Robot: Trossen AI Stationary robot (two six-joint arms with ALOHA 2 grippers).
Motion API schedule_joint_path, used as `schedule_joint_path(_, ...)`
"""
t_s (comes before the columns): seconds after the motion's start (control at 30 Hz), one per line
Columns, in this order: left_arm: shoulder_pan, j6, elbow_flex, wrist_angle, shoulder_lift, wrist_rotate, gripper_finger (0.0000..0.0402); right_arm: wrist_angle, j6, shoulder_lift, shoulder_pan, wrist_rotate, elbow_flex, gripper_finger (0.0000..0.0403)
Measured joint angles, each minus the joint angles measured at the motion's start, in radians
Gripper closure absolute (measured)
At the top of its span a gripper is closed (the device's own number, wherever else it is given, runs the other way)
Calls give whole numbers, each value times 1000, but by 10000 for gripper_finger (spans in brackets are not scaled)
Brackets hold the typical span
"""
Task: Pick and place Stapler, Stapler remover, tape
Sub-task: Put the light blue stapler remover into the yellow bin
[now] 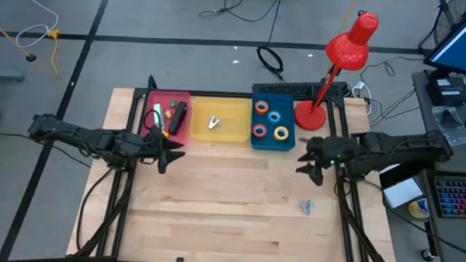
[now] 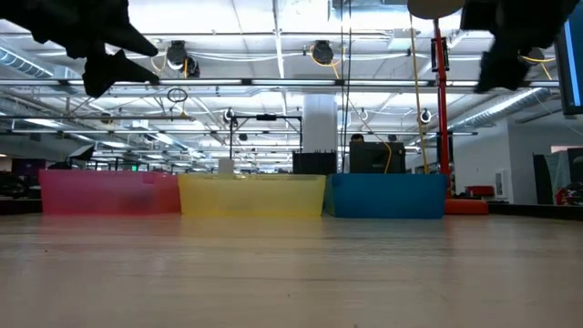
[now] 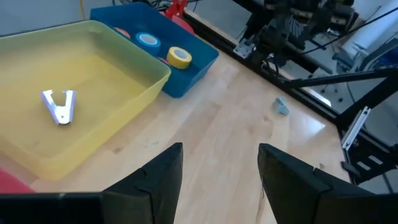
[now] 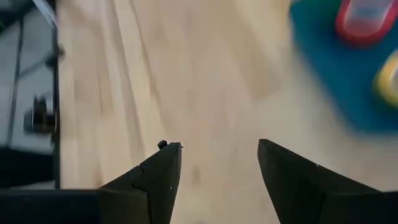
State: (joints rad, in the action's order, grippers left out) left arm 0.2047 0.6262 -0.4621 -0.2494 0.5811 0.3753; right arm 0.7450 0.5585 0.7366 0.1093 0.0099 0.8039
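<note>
From above, your sorting is nearly done: the four tape [image 1: 271, 121] rolls sit in the blue bin [image 1: 289, 97], one staple remover [image 1: 214, 122] lies in the yellow bin [image 1: 231, 135], and the stapler [image 1: 178, 117] is in the red bin [image 1: 182, 95]. A second remover [image 1: 306, 206] lies loose on the table [image 1: 230, 216], near the right arm, so I'd guess that's next. Left end effector [image 1: 165, 150] hovers just in front of the red bin, right end effector [image 1: 311, 162] in front of the blue one, both arms reaching in high from the sides.

At table height, both hang well above the bins.

Left wrist: fingers [image 3: 152, 180] spread apart, holding nothing, looking over the yellow bin.

Right wrist: fingers [image 4: 155, 174] also wide and empty, over bare wood beside the blue bin.
</note>
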Motion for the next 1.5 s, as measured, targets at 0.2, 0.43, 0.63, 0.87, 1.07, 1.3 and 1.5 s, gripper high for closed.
schedule_joint_path(0.2,0,1,41,-8,-60,0,194,141,248,111,97,-116,11,197)
schedule_joint_path(0.43,0,5,43,-39,-60,0,194,216,668,214,211,-121,11,197)
schedule_joint_path(0.63,0,1,43,-40,-60,0,194,178,939,285,299,-146,11,197)
schedule_joint_path(0.87,0,-2,43,-43,-60,1,194,86,1068,401,399,-145,11,197)
schedule_joint_path(1.07,0,-3,43,-48,-59,1,194,88,1078,497,425,-141,10,197)
schedule_joint_path(1.3,0,-11,43,-46,-59,1,194,41,1063,582,424,-140,10,197)
schedule_joint_path(1.5,0,-18,43,-46,-59,1,194,13,1053,649,423,-111,10,197)
